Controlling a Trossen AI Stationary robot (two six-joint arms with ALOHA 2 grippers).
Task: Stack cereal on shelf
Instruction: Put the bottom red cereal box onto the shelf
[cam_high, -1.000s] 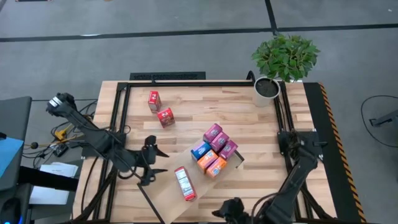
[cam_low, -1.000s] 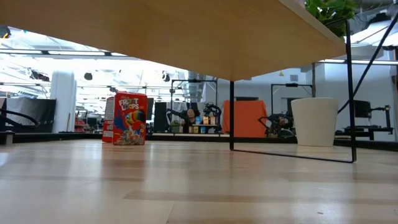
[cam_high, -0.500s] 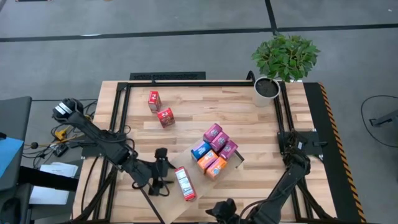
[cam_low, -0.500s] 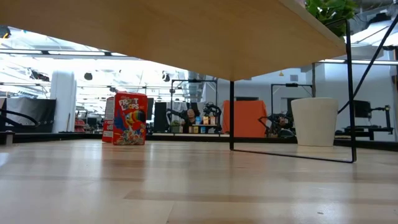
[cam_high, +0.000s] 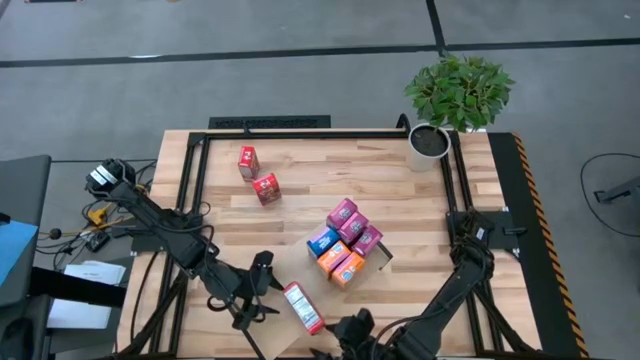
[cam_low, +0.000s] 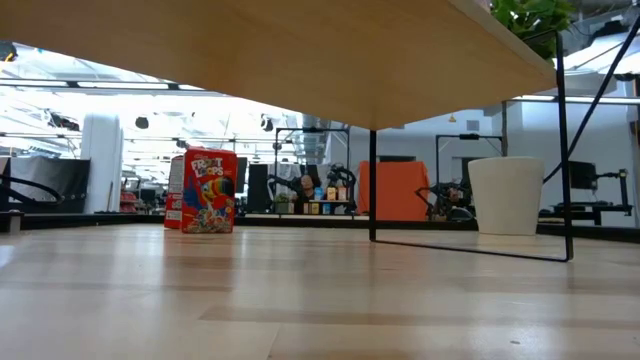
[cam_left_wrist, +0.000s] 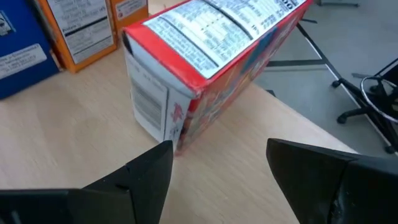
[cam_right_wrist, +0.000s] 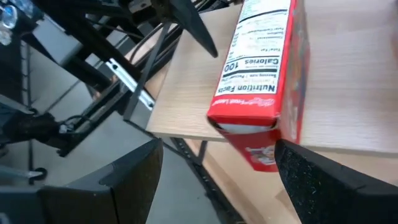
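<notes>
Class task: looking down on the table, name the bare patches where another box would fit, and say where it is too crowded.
Free: the tabletop between the two red boxes and the plant pot, and right of the box cluster. Crowded: the near edge, where the lying red box sits between the left gripper and the right gripper.

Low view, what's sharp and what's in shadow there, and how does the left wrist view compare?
Low view: the shelf shows its shaded underside across the top, the red cereal box reads crisp, and the room behind glares bright white. Left wrist view: the red box lies smeared on its lower face, while the left tool's dark fingers loom close.
</notes>
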